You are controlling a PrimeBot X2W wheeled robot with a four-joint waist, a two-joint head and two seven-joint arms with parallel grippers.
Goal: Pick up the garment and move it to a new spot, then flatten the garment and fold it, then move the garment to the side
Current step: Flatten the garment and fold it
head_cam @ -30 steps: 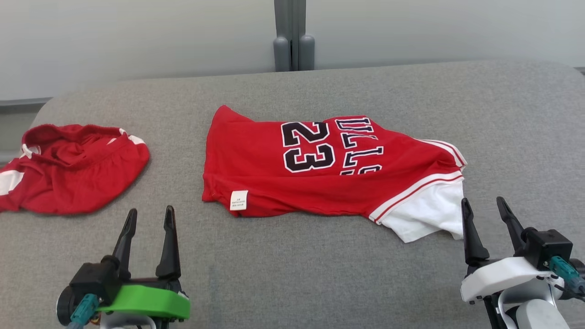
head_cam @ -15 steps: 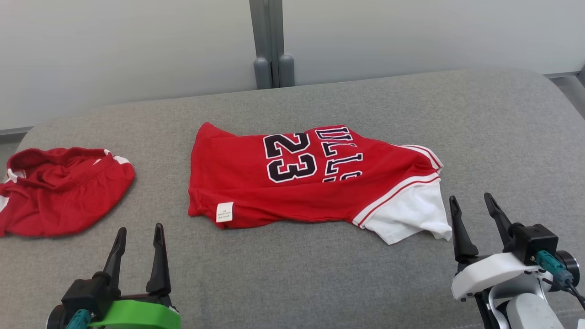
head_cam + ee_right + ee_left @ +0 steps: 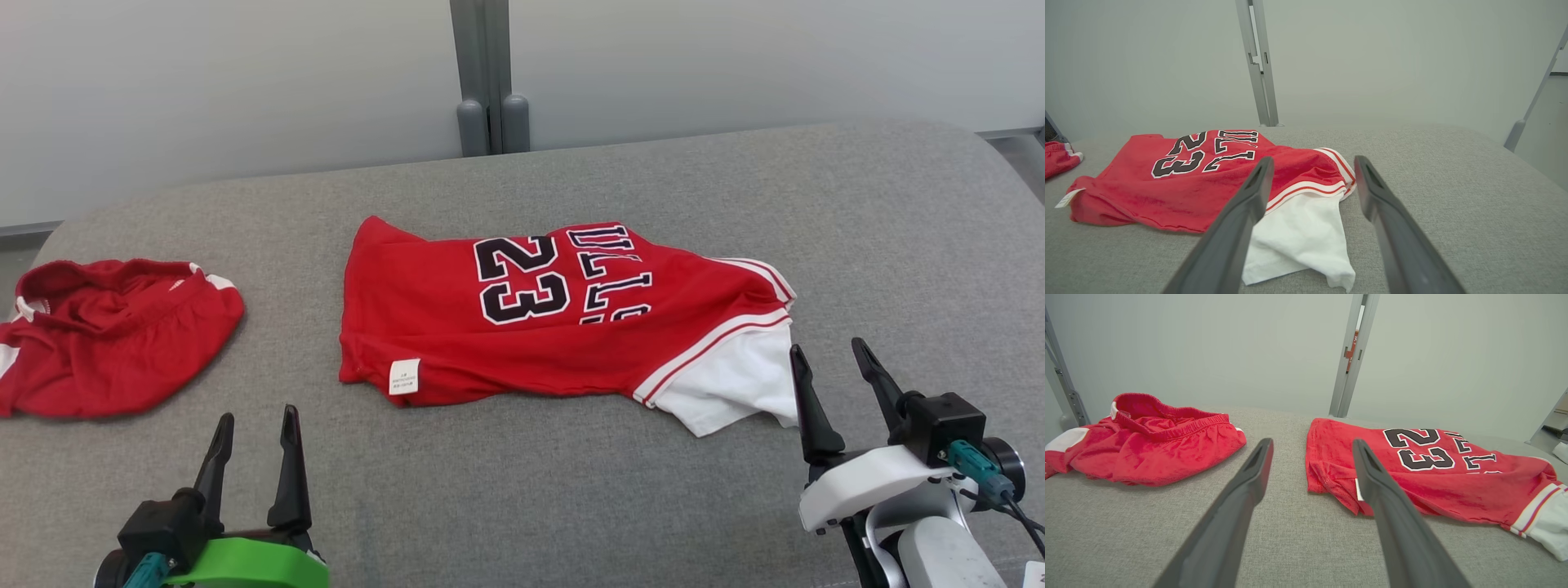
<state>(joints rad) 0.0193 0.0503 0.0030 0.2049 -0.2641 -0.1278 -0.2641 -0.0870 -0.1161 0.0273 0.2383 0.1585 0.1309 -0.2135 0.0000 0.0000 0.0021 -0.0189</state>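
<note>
I'm just lining up the pickup, hovering the left gripper point(image 3: 257, 414) and right gripper point(image 3: 826, 346) with fingers spread and empty while the red 23 jersey point(image 3: 563, 314) is lying rumpled mid grey cushion point(image 3: 522, 506), so I'm guessing pinching its near edge comes next.

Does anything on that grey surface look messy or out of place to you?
Yes. The red jersey lies rumpled and doubled over, so its lettering is partly hidden, and a white part sticks out at its right end. The red shorts to the left sit in a bunched heap. Nothing looks torn or stained.
</note>
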